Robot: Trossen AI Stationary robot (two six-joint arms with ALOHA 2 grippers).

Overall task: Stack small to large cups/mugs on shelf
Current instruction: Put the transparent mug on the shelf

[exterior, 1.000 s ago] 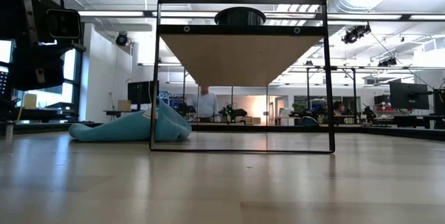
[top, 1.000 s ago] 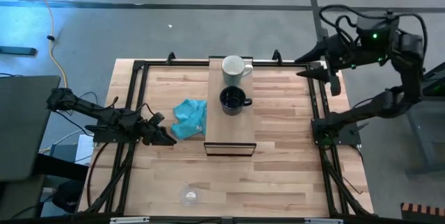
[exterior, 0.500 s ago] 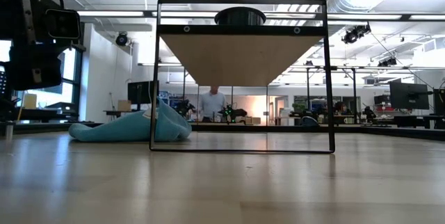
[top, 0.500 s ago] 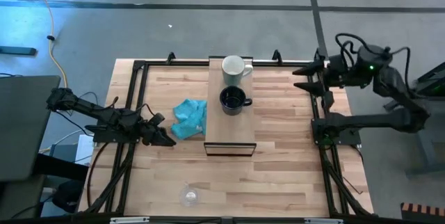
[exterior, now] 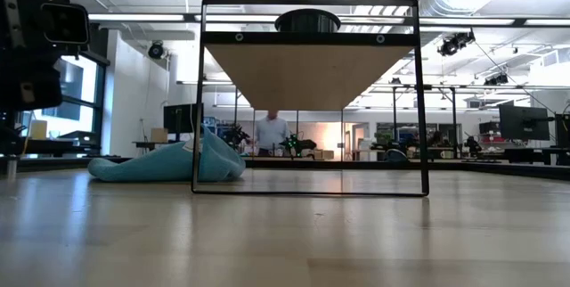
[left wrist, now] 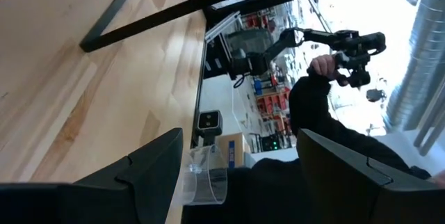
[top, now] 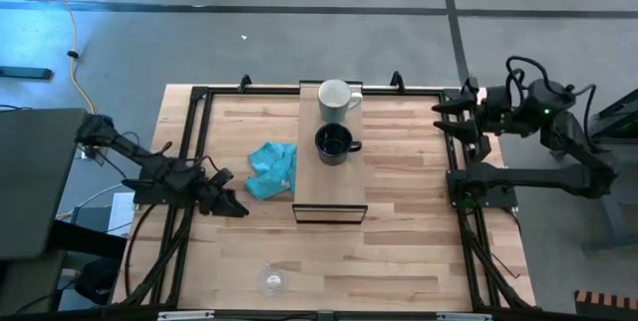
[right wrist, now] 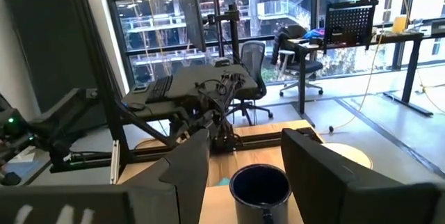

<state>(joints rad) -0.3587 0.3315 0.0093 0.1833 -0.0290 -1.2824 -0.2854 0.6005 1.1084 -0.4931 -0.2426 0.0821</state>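
A white mug (top: 339, 97) and a black mug (top: 335, 144) stand upright on the light wooden shelf (top: 329, 186), the white one at its far end. A small clear glass cup (top: 271, 280) stands on the table near the front edge. It also shows far ahead between the fingers in the left wrist view (left wrist: 205, 179). My left gripper (top: 231, 204) hovers open at the table's left side, beside the teal cloth (top: 272, 168). My right gripper (top: 449, 117) is open at the right edge, pointing level at the black mug (right wrist: 259, 189) from a distance.
The shelf's black frame (exterior: 310, 193) stands on the tabletop with open space under the plank. Black rails (top: 199, 97) border the table. The teal cloth lies left of the shelf. A person (exterior: 272, 131) stands in the room behind, and a hand and dark sleeve (left wrist: 323, 92) show off the table.
My right gripper has come down from high above the table's far right corner, tipping up to point level, and now sits lower by the right edge. My left arm has swung a little toward the table's near edge. Mugs, cup and cloth have not moved.
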